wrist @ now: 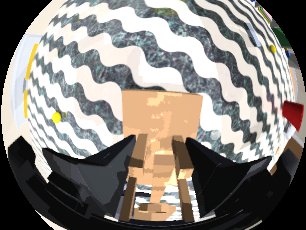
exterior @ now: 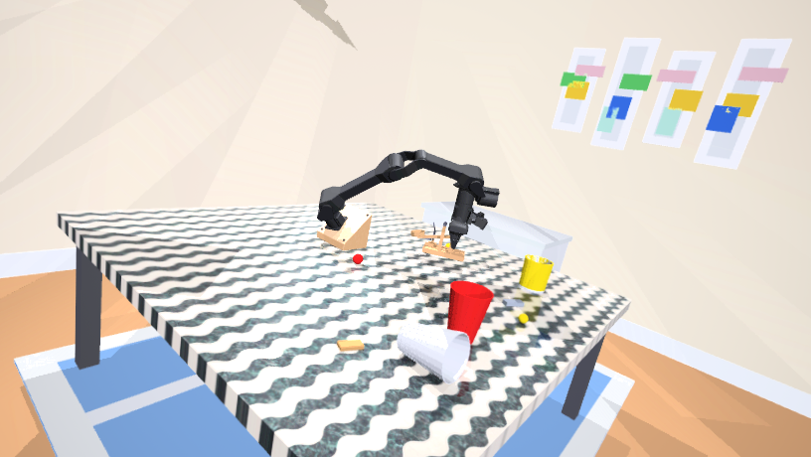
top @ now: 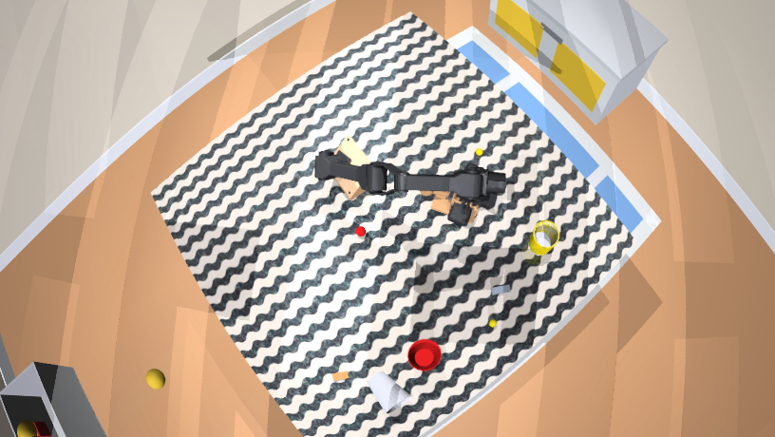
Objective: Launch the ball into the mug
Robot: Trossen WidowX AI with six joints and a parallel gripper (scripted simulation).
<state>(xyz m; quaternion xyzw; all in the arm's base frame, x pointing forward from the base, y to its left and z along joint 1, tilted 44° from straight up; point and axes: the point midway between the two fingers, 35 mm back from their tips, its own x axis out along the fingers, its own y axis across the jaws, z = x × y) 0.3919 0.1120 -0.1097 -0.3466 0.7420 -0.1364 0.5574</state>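
Note:
The wooden catapult (top: 441, 205) (exterior: 435, 250) (wrist: 161, 110) is held a little above the table with its flat end plate toward the mug side and its throwing arm toward the robot base. My gripper (exterior: 453, 245) (wrist: 161, 140) points down and is shut on the catapult's frame, one finger on each side. The yellow mug (top: 533, 247) (exterior: 535, 274) stands upright beyond the catapult. A red ball (top: 360, 231) (exterior: 358, 258) lies on the table near the robot base. A small yellow ball (top: 479, 152) (wrist: 56, 117) lies beside the arm; another (top: 492, 323) (exterior: 523, 318) (wrist: 273, 49) lies farther out. The arm hides part of the catapult from above.
A red cup (top: 424, 355) (exterior: 468, 309) (wrist: 293, 115) stands upright near a white cup (top: 386, 390) (exterior: 428, 349) on its side. An orange block (top: 340, 375) (exterior: 350, 345) lies near them. A grey block (top: 500, 290) (exterior: 513, 303) lies near the mug.

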